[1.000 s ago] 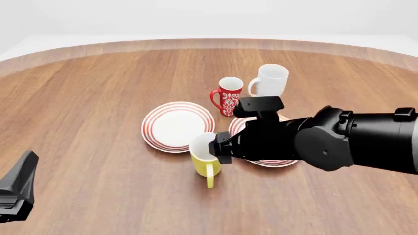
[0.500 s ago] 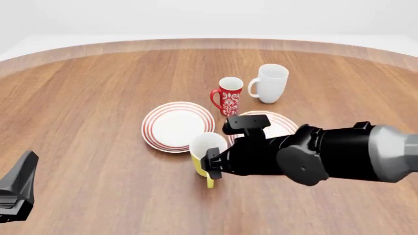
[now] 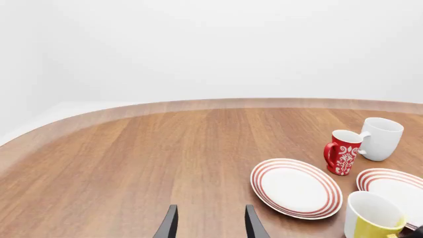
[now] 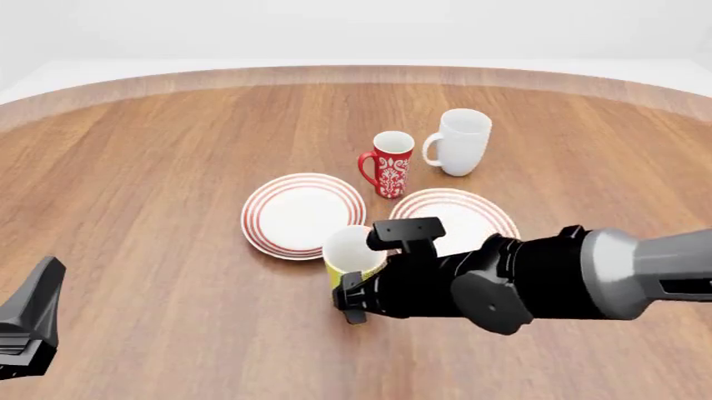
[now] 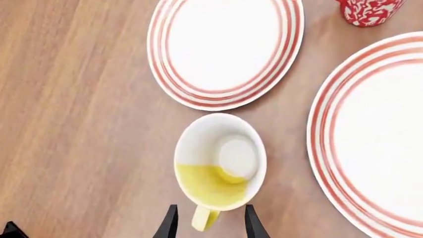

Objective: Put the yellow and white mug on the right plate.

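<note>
The yellow and white mug (image 4: 352,250) stands upright on the table between the two plates, its handle toward the near edge. It also shows in the right wrist view (image 5: 219,163) and in the left wrist view (image 3: 370,218). My right gripper (image 4: 348,302) hangs over the mug's near side and is open, its fingers (image 5: 169,223) on either side of the handle (image 5: 203,218) without gripping it. The right plate (image 4: 468,208) lies just right of the mug and is bare (image 5: 377,134). My left gripper (image 4: 28,329) is open and empty (image 3: 209,227) at the near left.
The left look-alike plate (image 4: 298,214) lies just behind and left of the yellow mug. A red patterned mug (image 4: 389,162) and a taller white mug (image 4: 459,142) stand behind the right plate. The table's curved far edge (image 4: 356,73) runs across the back.
My right arm has drawn back toward the near edge and sunk lower, uncovering the right plate and the white mug. Its gripper now sits at the yellow mug's handle. The mug has not moved.
</note>
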Controlling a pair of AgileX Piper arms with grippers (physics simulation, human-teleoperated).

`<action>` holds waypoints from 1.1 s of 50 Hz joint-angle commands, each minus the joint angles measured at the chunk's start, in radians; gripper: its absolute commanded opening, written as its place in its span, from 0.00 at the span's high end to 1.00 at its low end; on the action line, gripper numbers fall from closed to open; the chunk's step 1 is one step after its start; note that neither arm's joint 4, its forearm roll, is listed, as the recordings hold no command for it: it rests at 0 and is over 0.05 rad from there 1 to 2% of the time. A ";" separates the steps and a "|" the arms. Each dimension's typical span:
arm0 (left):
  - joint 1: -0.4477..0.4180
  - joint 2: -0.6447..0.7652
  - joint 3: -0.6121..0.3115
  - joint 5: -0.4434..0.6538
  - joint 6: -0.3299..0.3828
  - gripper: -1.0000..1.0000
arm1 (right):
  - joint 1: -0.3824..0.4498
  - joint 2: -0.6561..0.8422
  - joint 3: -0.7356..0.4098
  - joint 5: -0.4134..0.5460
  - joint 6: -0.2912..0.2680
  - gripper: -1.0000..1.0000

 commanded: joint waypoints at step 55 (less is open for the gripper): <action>0.000 0.000 0.000 0.000 0.000 0.00 | -0.064 -0.109 -0.042 0.091 -0.096 1.00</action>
